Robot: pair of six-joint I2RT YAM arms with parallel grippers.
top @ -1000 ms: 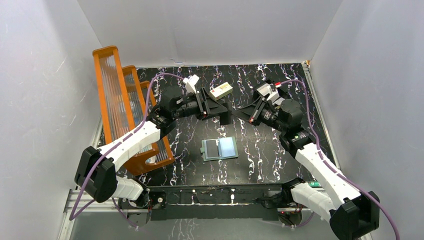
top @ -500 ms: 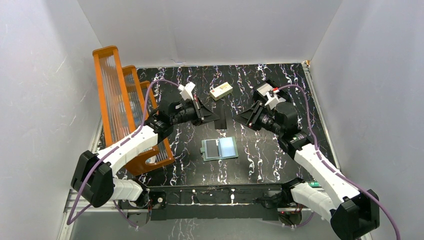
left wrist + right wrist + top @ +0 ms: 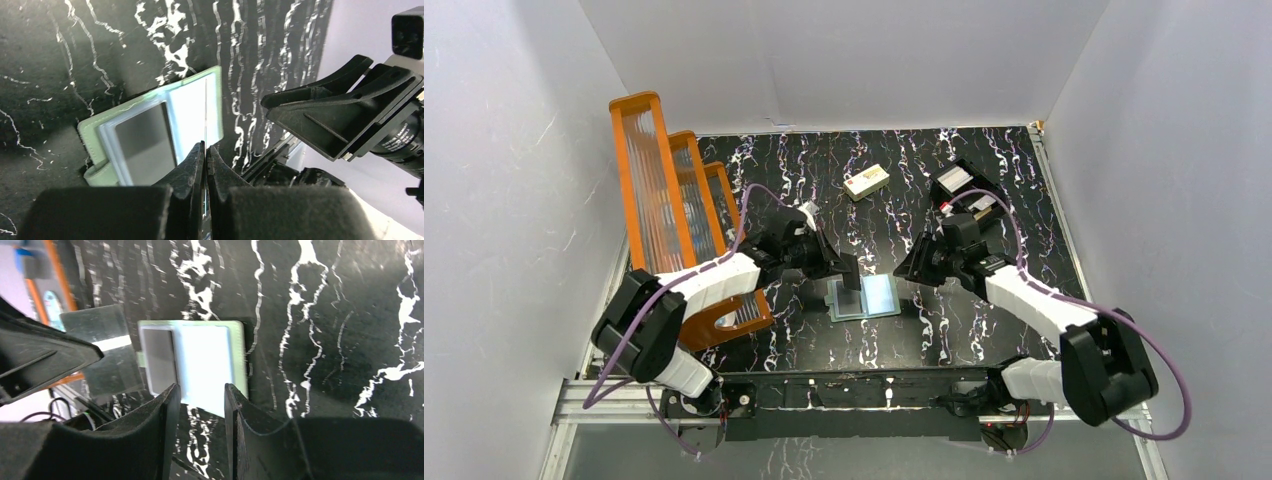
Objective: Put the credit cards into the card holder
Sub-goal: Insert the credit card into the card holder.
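Left jaws now down at card holder (image 3: 871, 297), tight on credit card (image 3: 100, 365); right jaws alongside, apart.

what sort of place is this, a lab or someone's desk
Most likely a robotics lab test cell: plain white walls box in a black marbled table, and two robot arms are bolted to a metal frame.

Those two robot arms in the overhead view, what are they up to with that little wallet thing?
The left gripper is shut on a thin card, holding it on edge close to the open card holder, which lies flat on the table. The right gripper is open and empty, hovering over the holder from the other side. The card is not in a pocket yet.
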